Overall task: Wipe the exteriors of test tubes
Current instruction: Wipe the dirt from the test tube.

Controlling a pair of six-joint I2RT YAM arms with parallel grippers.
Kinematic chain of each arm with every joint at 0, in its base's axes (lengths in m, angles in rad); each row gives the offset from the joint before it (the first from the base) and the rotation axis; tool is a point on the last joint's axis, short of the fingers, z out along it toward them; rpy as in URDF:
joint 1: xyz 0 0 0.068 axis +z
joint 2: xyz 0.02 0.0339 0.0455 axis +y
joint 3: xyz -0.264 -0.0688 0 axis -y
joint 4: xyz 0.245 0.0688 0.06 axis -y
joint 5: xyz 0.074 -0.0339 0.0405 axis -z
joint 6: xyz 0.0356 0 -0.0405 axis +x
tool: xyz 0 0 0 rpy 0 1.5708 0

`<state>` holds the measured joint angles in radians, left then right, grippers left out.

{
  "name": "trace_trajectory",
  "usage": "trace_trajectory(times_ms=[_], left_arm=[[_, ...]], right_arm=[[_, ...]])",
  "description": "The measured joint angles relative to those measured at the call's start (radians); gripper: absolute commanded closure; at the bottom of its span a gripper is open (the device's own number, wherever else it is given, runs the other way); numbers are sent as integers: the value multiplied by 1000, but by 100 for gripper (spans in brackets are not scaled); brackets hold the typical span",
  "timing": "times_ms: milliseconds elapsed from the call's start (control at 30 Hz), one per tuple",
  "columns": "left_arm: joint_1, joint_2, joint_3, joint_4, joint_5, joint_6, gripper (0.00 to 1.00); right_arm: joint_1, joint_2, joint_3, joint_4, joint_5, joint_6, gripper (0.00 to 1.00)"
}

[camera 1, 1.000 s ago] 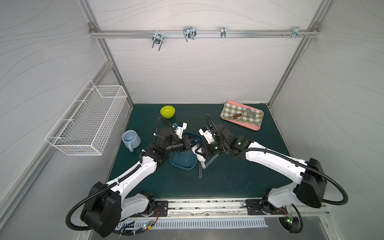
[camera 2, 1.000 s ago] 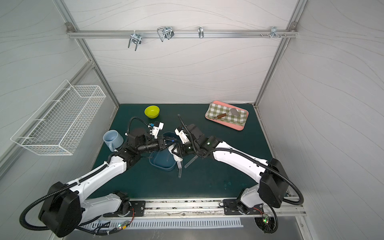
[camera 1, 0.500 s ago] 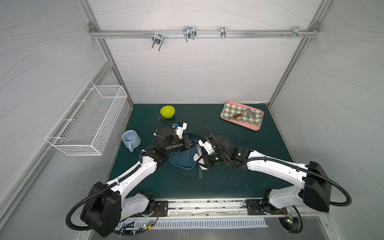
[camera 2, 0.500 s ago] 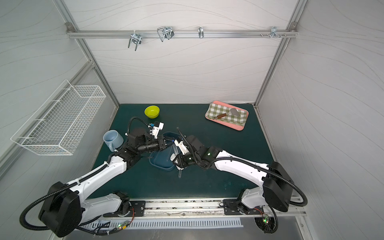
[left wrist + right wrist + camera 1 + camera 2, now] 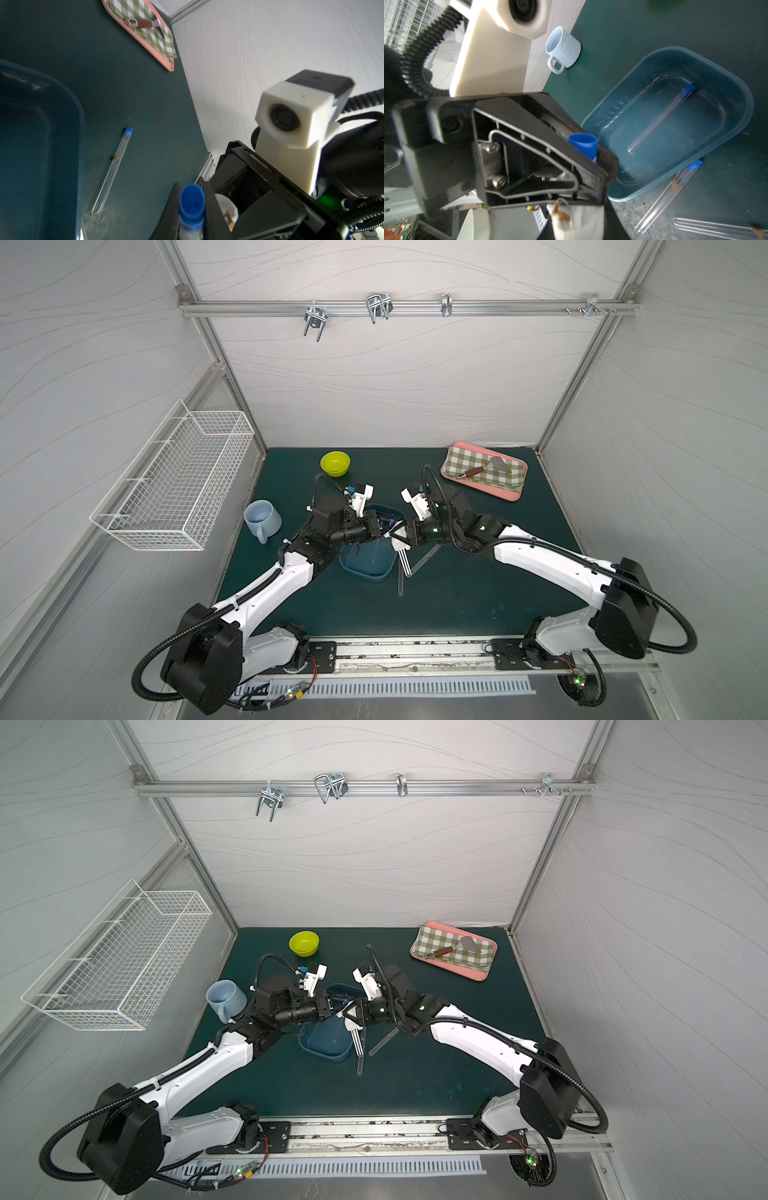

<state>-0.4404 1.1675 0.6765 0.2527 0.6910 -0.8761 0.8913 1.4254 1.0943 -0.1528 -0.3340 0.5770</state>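
Right claw point(image 5: 397, 536) has swung back up to meet left claw point(image 5: 383, 529) above the blue tub point(image 5: 735, 97), mid-counter. Left clamped on a capped test tube point(image 5: 191, 207); right pinching a stained wipe point(image 5: 571, 220). One tube point(image 5: 660, 118) in tub, probably done; orange-marked tube point(image 5: 666, 197) beside it apparently pending.

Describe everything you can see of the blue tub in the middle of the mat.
The tub is a see-through dark blue plastic basin, oblong with rounded corners and sloping walls, open on top. It sits upright on the green mat between the two arms. One blue-capped test tube lies slantwise on its floor; faint ripples suggest a little water. More tubes lie on the mat just outside its rim; whether they touch it is unclear. The left gripper hangs over it.
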Motion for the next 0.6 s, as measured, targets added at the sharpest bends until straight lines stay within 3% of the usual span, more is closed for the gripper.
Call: trace_trajectory(times_ms=[200,600], left_arm=[[4,0,0,-1,1,0,95],[4,0,0,-1,1,0,95]], right_arm=[[5,-1,-42,45,-20,11,77],[96,-163,-280,75,20,109,78]])
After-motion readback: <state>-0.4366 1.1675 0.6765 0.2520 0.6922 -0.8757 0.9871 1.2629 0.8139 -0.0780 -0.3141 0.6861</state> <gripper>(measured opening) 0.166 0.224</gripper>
